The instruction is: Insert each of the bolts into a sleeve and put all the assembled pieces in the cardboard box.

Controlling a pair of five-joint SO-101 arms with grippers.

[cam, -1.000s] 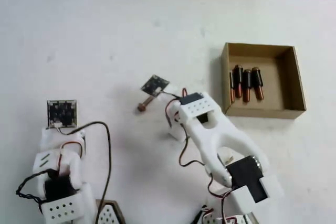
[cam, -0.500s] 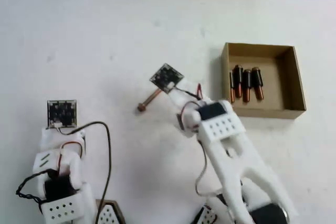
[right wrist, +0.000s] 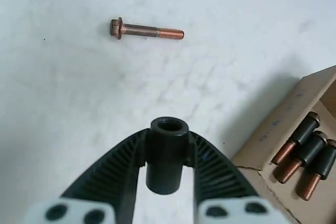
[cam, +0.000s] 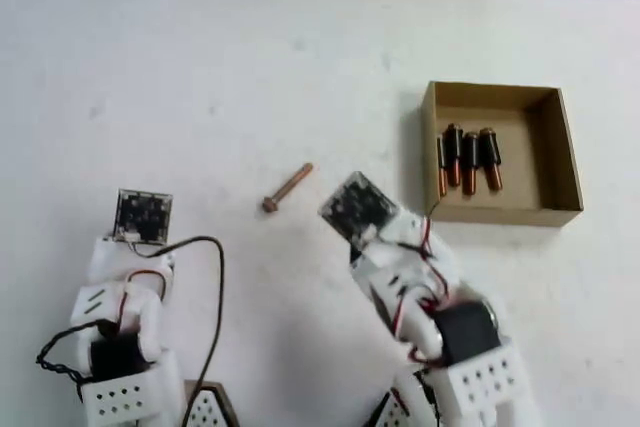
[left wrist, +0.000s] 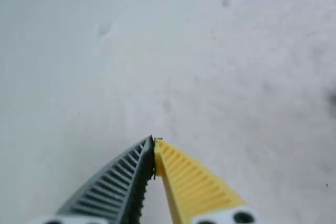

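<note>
The black sleeve (right wrist: 167, 161) sits between the ribbed fingers of the right gripper (right wrist: 167, 137), clamped across its body, with its bore showing open at the end toward the fingertips. The one loose bolt (cam: 288, 188) lies flat on the white table (cam: 200, 67) near the centre of the high view. Its head points toward the lower left and its thread toward the upper right, and it lies just up and left of the right arm (cam: 400, 267), apart from it. At the right of the frame, the cardboard box (cam: 500, 215) already holds several assembled pieces (cam: 468, 159) lying side by side. The left gripper (left wrist: 153, 142) is pressed tip to tip with nothing in it, over bare table at the lower left of the high view.

The step in hand looks to be mating this bolt with the held sleeve. To do it well, the left arm should probably take the bolt near its head, leaving the threaded end free, while the right arm holds the sleeve firmly and turns the bore toward the incoming tip. The two axes should line up before any push, since a skewed entry could jam or knock the sleeve loose
</note>
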